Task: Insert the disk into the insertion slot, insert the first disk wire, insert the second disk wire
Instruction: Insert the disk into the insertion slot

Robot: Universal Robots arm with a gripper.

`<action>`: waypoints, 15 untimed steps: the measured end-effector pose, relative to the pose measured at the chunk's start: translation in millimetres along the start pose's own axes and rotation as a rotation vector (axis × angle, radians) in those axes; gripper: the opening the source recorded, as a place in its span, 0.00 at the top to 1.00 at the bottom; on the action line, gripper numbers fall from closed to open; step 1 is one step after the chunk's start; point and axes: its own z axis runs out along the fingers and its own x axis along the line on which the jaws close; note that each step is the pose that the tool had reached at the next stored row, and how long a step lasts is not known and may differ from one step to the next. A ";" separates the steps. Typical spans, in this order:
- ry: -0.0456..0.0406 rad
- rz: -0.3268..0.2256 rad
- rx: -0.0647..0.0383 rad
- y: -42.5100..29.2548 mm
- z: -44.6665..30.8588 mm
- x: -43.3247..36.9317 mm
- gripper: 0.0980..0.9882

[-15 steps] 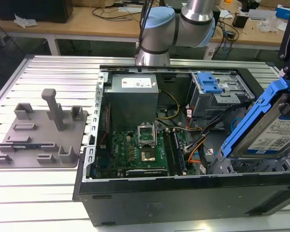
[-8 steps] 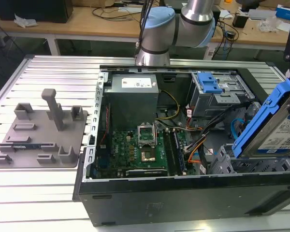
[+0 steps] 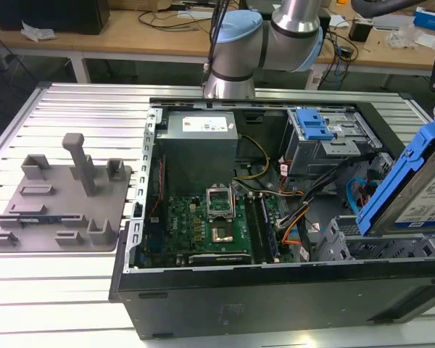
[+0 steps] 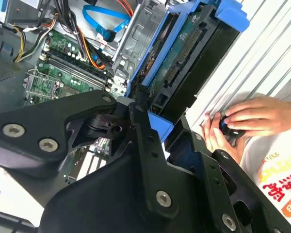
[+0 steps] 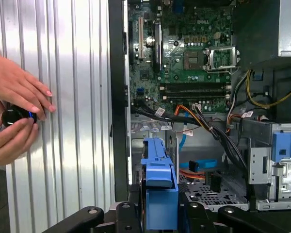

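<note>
My gripper (image 4: pixel 161 125) is shut on the disk (image 3: pixel 415 190), a silver drive in a bright blue frame. The disk hangs tilted above the case's corner at the exterior view's right. In the first wrist view the disk (image 5: pixel 158 180) appears edge-on between the black fingers (image 5: pixel 124 213). The second wrist view looks at the disk (image 4: pixel 184 53) from its underside. The insertion slot (image 3: pixel 339 245), a low grey metal cage, lies inside the case below and beside the disk. A loose blue wire (image 5: pixel 200 165) and an orange one lie on the case floor near the slot (image 5: pixel 209 195).
The open computer case (image 3: pixel 203 290) lies on a ribbed metal table (image 3: pixel 58 290). A taller grey cage with a blue latch (image 3: pixel 317 129) stands behind the slot. A person's hands (image 5: pixel 17 116) hold a small black knob on the table beside the case. A grey fixture plate (image 3: pixel 58 203) lies at the exterior view's left.
</note>
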 end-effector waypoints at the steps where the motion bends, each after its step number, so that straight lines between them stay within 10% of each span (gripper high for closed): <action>1: -0.0019 0.002 0.000 0.0 -0.2 0.0 0.70; 6: -0.0350 0.043 0.000 0.0 0.1 0.0 0.70; 15: -0.0488 0.050 -0.021 0.0 0.7 0.1 0.70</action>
